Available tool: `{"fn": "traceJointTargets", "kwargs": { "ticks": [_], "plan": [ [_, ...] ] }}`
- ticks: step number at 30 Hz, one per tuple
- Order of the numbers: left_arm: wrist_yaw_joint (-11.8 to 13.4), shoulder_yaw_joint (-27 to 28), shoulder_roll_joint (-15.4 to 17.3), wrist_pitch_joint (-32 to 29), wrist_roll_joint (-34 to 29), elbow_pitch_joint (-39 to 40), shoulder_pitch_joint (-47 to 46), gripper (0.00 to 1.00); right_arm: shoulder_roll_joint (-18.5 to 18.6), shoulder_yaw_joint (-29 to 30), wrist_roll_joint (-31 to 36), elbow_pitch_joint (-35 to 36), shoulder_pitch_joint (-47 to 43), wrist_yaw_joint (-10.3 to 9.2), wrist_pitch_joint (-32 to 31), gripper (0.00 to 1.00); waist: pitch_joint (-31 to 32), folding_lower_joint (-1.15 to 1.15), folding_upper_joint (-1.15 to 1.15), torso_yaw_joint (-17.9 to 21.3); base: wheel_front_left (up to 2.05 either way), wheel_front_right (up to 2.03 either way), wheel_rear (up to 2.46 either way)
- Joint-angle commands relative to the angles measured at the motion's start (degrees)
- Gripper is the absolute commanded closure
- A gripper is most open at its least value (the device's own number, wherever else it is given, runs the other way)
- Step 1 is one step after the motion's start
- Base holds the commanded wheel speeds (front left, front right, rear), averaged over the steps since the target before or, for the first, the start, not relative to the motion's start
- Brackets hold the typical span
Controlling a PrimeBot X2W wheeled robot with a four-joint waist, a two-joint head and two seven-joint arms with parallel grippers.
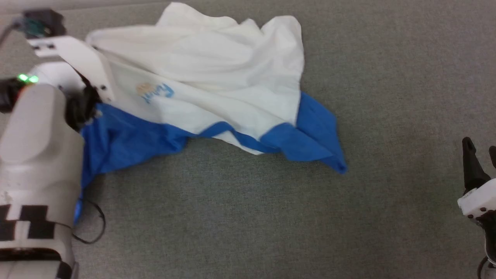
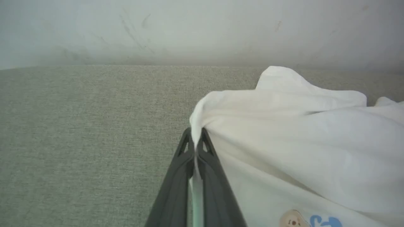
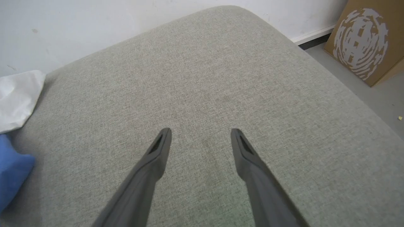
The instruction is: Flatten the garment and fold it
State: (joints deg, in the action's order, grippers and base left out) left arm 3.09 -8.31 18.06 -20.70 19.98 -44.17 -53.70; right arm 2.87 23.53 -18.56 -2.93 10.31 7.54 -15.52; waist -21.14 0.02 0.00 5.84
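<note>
I am working over a broad grey woven cushion (image 1: pixel 248 217). The soft white long-sleeved shirt with bright blue sleeves (image 1: pixel 217 73) lies bunched on the cushion's far left part. Its white body is heaped in ridges towards the far edge, and the blue cloth spills out crumpled on the near side. I judge we are at the very start of flattening: nothing is spread and no fold is begun. My left gripper (image 2: pixel 196 138) sits at the cushion's left side, its two dark fingers pressed together on a pinch of white cloth at the shirt's edge. The fabric runs up between them and drapes over their tips. My right gripper (image 3: pixel 200 132) hovers above the bare right part of the cushion, jaws wide and holding nothing, well apart from the shirt. The small tan-and-blue chest print (image 1: pixel 154 92) faces up near the pinch, so I take this side for the front. Next, I reckon, the right gripper must cross the cushion and take a matching edge. Then both should draw apart gently so the cloth spreads without slipping free.
</note>
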Motion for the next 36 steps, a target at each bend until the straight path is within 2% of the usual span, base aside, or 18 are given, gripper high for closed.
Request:
{"fn": "traceJointTargets", "kwargs": {
  "ticks": [1,4,6,8,12,17,20,25,31,36],
  "plan": [
    [0.5,0.4,0.6,0.6,-0.5,0.1,-1.4,1.0,0.0,-0.3,-0.4,-0.2,0.6,-0.05,0.4,0.0,-1.2,-0.02,0.0,0.9,0.0,0.0,0.0],
    [1.2,0.9,1.6,1.8,-0.5,-0.3,-2.7,1.0,0.0,-0.8,-0.3,-0.5,0.6,-0.05,0.8,0.0,-2.0,-0.02,0.0,1.0,0.0,0.0,0.0],
    [1.0,1.4,1.0,1.8,0.5,-1.1,-2.7,0.97,0.0,-1.3,-0.2,-0.5,0.6,-0.05,0.9,0.0,-2.1,-0.02,0.0,1.0,0.0,0.0,0.0],
    [0.4,1.4,0.1,1.3,1.4,-2.0,-2.1,0.0,0.0,-1.8,-0.1,-0.6,0.6,-0.05,1.0,0.0,-1.9,-0.02,0.0,0.5,0.0,0.0,0.0],
    [-1.1,1.5,-1.8,3.8,2.9,-1.7,-1.0,0.0,0.0,-3.4,0.5,-0.3,0.3,-0.05,1.0,0.0,0.0,-0.02,0.0,-1.0,0.0,0.0,0.0],
    [-3.1,4.4,-4.0,14.4,6.2,4.2,2.7,0.0,0.0,-7.8,1.0,0.6,-0.3,-0.05,-0.1,0.0,4.3,-0.02,0.0,-3.6,0.0,0.0,0.0],
    [-2.7,6.5,-4.6,22.8,7.0,9.7,8.0,0.0,0.0,-12.5,0.9,0.8,0.0,-0.05,-2.3,0.0,6.9,-0.02,0.0,-5.0,0.0,0.0,0.0],
    [-0.7,8.9,-6.1,31.4,7.4,18.9,20.2,0.0,0.0,-20.1,3.2,-1.4,4.0,-0.05,-8.6,0.0,9.8,-0.02,0.0,-7.2,0.0,0.0,0.0],
    [1.8,8.7,-8.9,31.9,7.6,27.3,32.3,0.0,0.1,-27.5,10.1,-10.8,13.8,-0.05,-18.5,0.0,10.7,-0.02,0.0,-9.9,0.0,0.0,0.0],
    [2.1,6.6,-10.6,29.9,7.8,31.1,36.7,0.0,1.7,-29.9,16.5,-22.8,22.3,-0.05,-22.5,0.0,9.8,-0.02,0.0,-12.7,0.0,0.0,0.0]
  ]
}}
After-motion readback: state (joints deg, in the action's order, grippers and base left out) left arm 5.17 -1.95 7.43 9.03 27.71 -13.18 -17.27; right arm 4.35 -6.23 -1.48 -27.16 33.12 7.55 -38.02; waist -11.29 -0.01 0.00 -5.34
